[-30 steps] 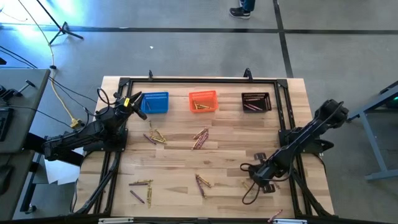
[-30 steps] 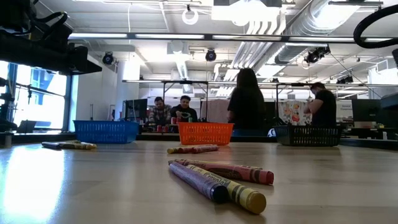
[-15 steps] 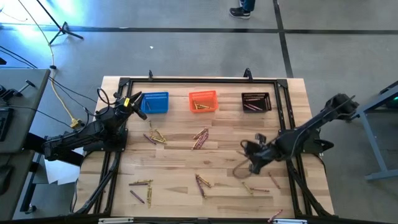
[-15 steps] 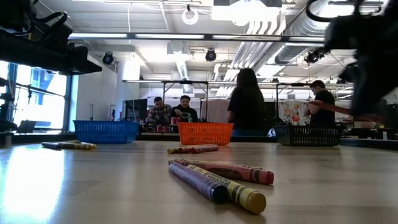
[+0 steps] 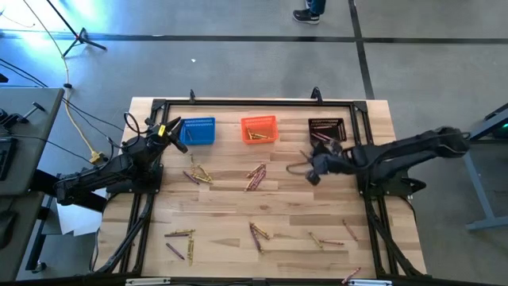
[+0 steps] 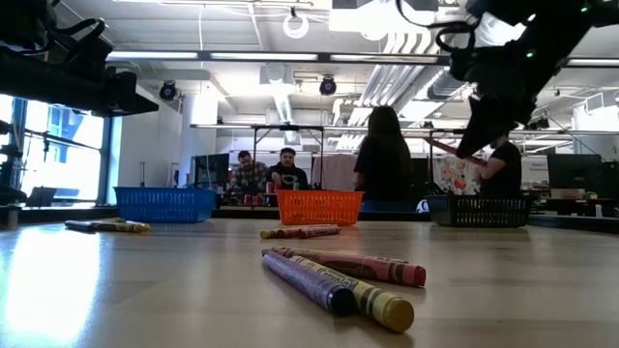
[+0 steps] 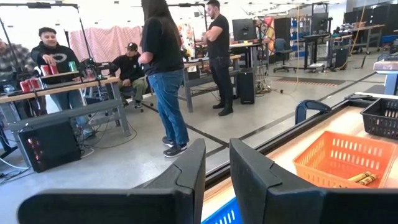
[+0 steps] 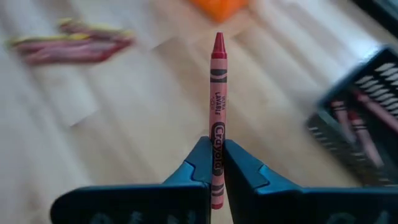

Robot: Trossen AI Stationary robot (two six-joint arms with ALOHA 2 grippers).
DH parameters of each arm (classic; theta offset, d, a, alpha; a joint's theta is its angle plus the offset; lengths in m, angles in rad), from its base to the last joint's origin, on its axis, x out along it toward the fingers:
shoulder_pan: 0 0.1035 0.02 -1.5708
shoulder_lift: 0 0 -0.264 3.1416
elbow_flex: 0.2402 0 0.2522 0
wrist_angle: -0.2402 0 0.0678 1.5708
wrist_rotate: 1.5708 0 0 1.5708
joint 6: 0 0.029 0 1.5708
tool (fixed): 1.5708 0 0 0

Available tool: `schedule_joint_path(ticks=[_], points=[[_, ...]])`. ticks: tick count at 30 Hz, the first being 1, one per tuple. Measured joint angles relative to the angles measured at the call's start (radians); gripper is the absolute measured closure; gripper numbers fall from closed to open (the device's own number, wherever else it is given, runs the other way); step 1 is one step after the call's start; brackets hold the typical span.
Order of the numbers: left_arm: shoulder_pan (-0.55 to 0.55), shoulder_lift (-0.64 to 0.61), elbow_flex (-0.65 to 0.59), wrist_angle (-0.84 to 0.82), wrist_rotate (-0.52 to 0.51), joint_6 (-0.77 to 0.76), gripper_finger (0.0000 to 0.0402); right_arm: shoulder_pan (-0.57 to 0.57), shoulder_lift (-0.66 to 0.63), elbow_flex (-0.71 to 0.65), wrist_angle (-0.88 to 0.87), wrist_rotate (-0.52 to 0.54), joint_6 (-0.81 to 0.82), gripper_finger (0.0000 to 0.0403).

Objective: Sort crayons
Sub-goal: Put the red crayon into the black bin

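**Above the counter, a red crayon rides in the right gripper**

Nearest the low camera, on the wooden counter (image 6: 145, 290), three crayons lie side by side: a purple crayon (image 6: 308, 281), a yellow crayon (image 6: 363, 295) and a pink crayon (image 6: 358, 266), fanning out from their far ends. Farther out, loose crayons (image 5: 255, 176) are scattered in small clusters across the counter, with another cluster (image 5: 181, 235) near the front left.

Beyond them, the right gripper (image 5: 316, 167) hangs above the counter just in front of the black basket (image 5: 326, 130), its fingers (image 8: 245, 171) clamped on the lower end of a red crayon (image 8: 217, 106) that sticks straight out past the fingertips. The black basket already holds several crayons.

At the back edge stand the orange basket (image 5: 259, 129), with yellow crayons inside, and the blue basket (image 5: 198, 130). The left gripper (image 5: 170, 129) waits beside the blue basket, its fingers (image 7: 252, 171) held slightly apart with nothing between them.

Past the counter, people (image 6: 383, 159) stand and sit in the room.
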Motion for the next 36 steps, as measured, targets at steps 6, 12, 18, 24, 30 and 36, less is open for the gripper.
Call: schedule_joint_path(ticks=[6,12,18,24,30,36], points=[[0.0,0.0,0.0,0.0,0.0,0.0,0.0342,-0.17,-0.008,0.001,-0.001,0.0,-0.015,0.0395],[0.0,0.0,0.0,0.0,0.0,0.0,0.0342,-0.321,-0.008,0.001,-0.003,0.001,-0.015,0.0395],[0.0,0.0,0.0,0.0,0.0,0.0,0.0342,-0.466,-0.008,-0.001,-0.021,0.011,-0.018,0.0395],[0.0,0.0,0.0,0.0,0.0,0.0,0.0342,-0.572,-0.008,-0.002,-0.031,0.011,-0.019,0.0395],[0.0,0.0,0.0,0.0,0.0,0.0,0.0342,-0.642,-0.007,-0.002,-0.031,0.012,-0.083,0.0395],[0.0,0.0,0.0,0.0,0.0,0.0,0.0342,-0.679,-0.007,-0.003,-0.041,0.012,-0.1,0.0384]])
